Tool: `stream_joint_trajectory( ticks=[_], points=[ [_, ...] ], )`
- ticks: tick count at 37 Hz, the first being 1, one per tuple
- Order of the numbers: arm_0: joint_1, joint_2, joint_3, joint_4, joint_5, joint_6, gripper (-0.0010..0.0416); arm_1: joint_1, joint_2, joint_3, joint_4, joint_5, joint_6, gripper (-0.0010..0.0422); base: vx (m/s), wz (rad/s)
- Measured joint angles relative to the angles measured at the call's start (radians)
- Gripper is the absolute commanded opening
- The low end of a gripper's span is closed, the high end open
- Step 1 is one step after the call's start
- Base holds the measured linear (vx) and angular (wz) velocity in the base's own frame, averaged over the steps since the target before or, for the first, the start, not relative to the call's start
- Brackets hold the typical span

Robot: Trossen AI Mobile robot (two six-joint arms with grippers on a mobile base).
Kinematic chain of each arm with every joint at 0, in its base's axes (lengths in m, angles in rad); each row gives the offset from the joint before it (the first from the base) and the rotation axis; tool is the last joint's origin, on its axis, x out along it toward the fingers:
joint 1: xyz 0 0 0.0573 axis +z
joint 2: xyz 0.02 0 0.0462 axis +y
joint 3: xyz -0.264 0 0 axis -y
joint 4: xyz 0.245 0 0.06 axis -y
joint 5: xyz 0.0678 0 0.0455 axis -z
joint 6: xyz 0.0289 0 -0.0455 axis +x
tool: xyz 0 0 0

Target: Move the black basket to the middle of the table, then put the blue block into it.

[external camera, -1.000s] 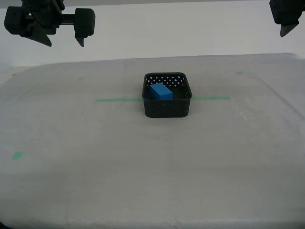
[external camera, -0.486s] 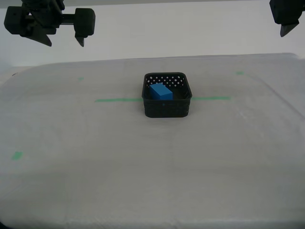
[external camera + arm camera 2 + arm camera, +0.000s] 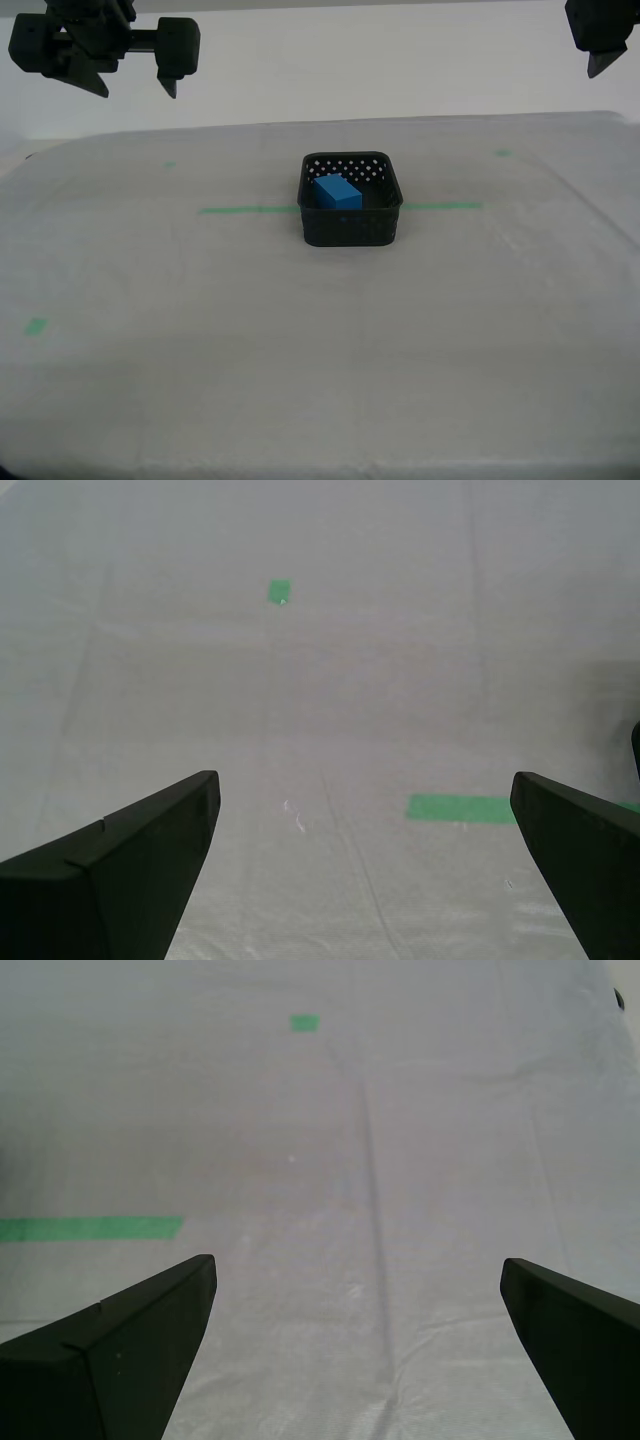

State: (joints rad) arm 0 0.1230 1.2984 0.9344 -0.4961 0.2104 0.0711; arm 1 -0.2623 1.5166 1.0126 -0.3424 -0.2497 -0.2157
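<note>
Both pincers are hanging high above the table (image 3: 150,400), well apart from each other and from everything on it. My second gripper (image 3: 362,780) is showing its jaws spread wide with nothing between them; only bare pale surface is lying under the gap. Its wrist view is looking over one end of the long green tape line (image 3: 460,808), with a small green tape bit (image 3: 280,590) beyond it. That is matching the arm at the exterior view's top left. My first gripper (image 3: 357,1262) is likewise standing spread and empty. It is looking down on the other end of the line and on another small tape bit (image 3: 305,1022) farther on. That is matching the arm showing only partly at the exterior view's top right corner.

The black basket (image 3: 350,228) is sitting upright near the middle of the table, somewhat closer to the far edge than to the near one. It is resting across the green line, which is running out from both of its sides. The blue block (image 3: 337,192) is lying inside the basket, toward the wall on the exterior view's left. A third tape bit (image 3: 37,326) is lying near the table's edge on the exterior view's left, well apart from the basket.
</note>
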Motion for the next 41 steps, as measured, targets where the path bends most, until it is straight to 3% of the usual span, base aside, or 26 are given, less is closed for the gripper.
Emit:
stream_joint_trajectory(
  ticks=[41],
  points=[
    [0.001, 0.000, 0.000, 0.000, 0.000, 0.000, 0.0398, 0.000, 0.000, 0.000, 0.005, 0.000, 0.000, 0.0400, 0.000, 0.000]
  ],
)
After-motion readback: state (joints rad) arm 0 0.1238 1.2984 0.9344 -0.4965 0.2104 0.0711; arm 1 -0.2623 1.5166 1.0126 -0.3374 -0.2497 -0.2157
